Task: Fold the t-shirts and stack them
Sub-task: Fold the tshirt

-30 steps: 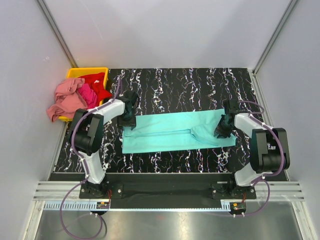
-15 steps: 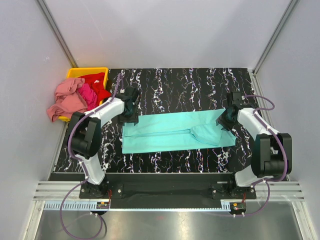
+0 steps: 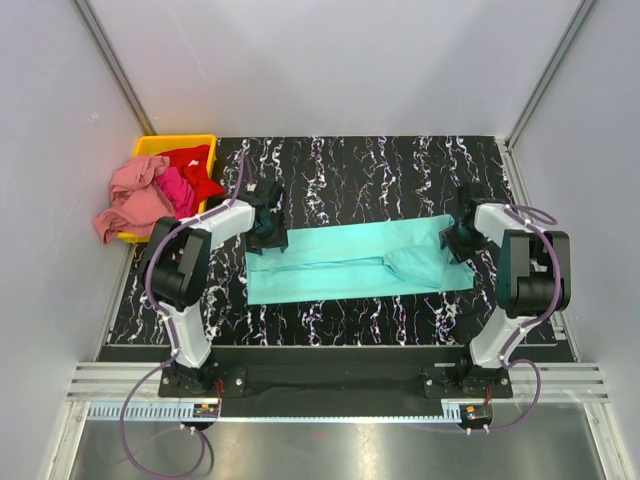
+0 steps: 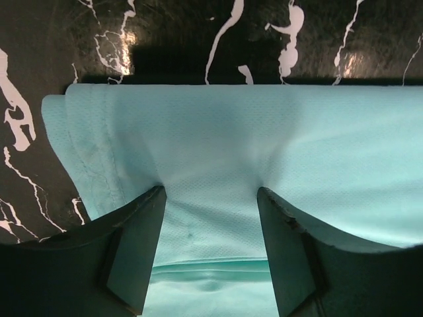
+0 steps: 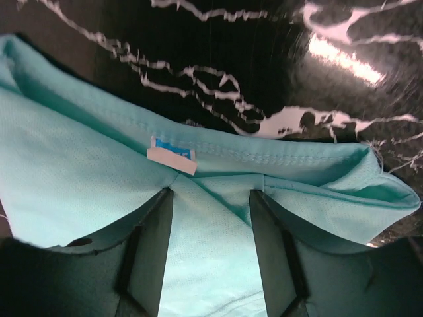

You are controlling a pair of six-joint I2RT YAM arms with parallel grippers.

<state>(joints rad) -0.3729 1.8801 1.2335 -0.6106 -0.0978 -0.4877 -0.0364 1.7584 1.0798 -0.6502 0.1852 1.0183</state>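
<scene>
Your black marbled table (image 3: 400, 170) carried the turquoise t-shirt (image 3: 350, 262) as a long band folded lengthwise. It lay stretched between the two arms, with a lumpy fold towards its right end. At the far left corner the yellow bin (image 3: 178, 139) held the red t-shirt (image 3: 192, 165) and the magenta t-shirt (image 3: 176, 190). The salmon pink t-shirt (image 3: 125, 200) spilled over the bin's left rim. None of those three was folded.

Your left gripper (image 3: 268, 232) sat over the band's left end with its fingers apart. The cloth lay nearly flat between them, puckered slightly at each fingertip. Your right gripper (image 3: 458, 235) stood over the neck end, fingers likewise apart, with a ridge of fabric rising between them just below the small white-and-blue neck label (image 5: 172, 156).

I judged the main risk to be a snag. If you had lifted away while cloth clung to a fingertip, the lengthwise fold would have been dragged open. The ridge on the right looked the likelier catch. A crosswise fold started over that lump would probably have come out skewed and made a poor base for the stack.
</scene>
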